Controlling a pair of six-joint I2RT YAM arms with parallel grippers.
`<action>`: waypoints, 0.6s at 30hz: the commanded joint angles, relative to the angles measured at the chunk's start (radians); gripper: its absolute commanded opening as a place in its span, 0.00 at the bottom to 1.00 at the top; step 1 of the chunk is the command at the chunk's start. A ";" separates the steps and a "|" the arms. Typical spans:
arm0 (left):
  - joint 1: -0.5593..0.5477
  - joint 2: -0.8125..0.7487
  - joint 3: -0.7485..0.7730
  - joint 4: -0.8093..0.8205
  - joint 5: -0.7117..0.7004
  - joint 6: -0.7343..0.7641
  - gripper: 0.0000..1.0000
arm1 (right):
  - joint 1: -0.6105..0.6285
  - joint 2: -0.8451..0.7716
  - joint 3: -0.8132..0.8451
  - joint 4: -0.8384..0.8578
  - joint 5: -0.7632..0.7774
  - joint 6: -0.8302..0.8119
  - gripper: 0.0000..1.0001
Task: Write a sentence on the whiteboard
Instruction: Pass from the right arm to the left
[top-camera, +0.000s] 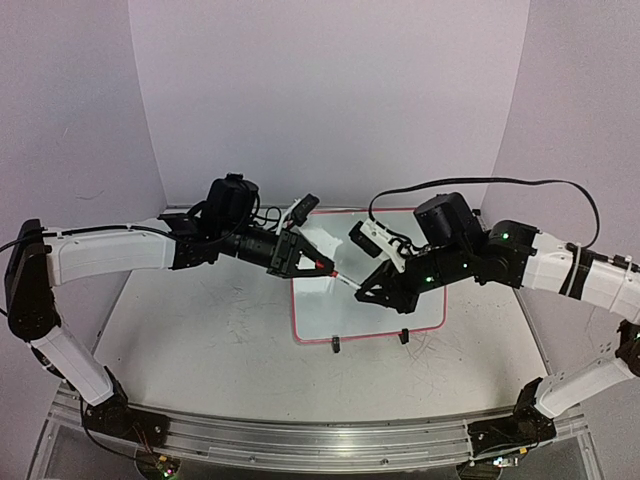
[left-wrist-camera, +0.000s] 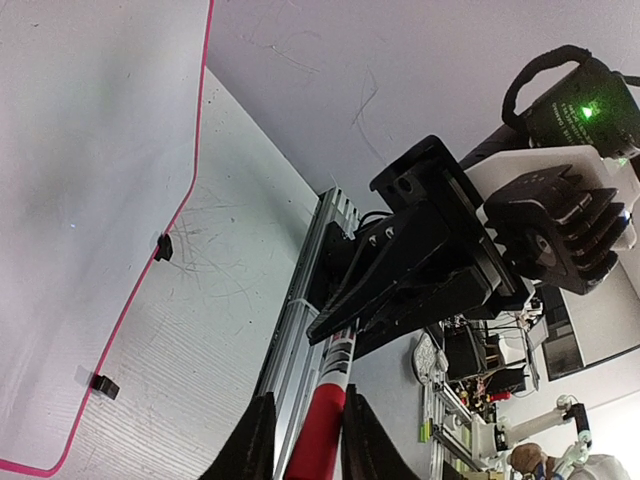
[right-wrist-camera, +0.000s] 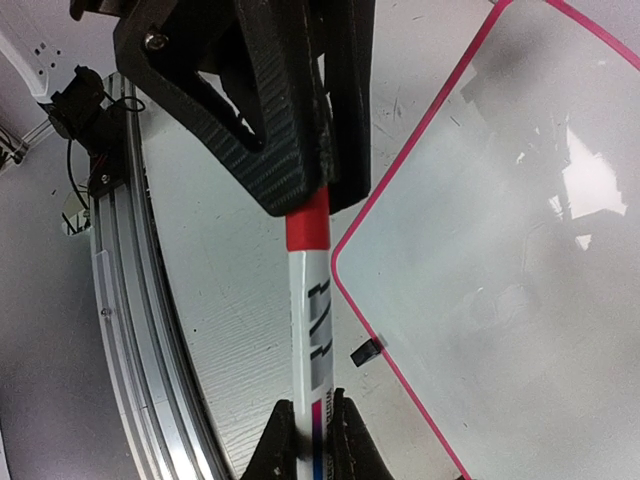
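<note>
The whiteboard (top-camera: 345, 315) lies flat on the table between the arms, pink-red rimmed, with black feet at its near edge. Its white face shows no red sentence in any view; it also shows in the left wrist view (left-wrist-camera: 90, 180) and the right wrist view (right-wrist-camera: 500, 300). A white marker (top-camera: 341, 279) hangs in the air over the board's left part, held from both ends. My left gripper (top-camera: 316, 264) is shut on its red cap (left-wrist-camera: 320, 430). My right gripper (top-camera: 364, 290) is shut on the white barrel (right-wrist-camera: 310, 310), fingers (right-wrist-camera: 282, 445) at the printed end.
The table top (top-camera: 200, 340) is scratched white. An aluminium rail (top-camera: 300, 440) runs along the near edge. Grey walls close in the back and both sides. A black cable (top-camera: 480, 185) loops above the right arm.
</note>
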 joint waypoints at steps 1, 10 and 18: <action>-0.005 -0.027 0.027 0.001 0.027 0.011 0.16 | 0.005 -0.018 0.008 0.033 0.002 0.011 0.00; -0.007 -0.072 0.016 0.006 -0.040 0.008 0.00 | 0.006 -0.039 -0.017 0.083 0.109 0.096 0.39; -0.004 -0.158 0.007 0.072 -0.221 0.032 0.00 | 0.004 -0.159 -0.152 0.277 0.325 0.400 0.98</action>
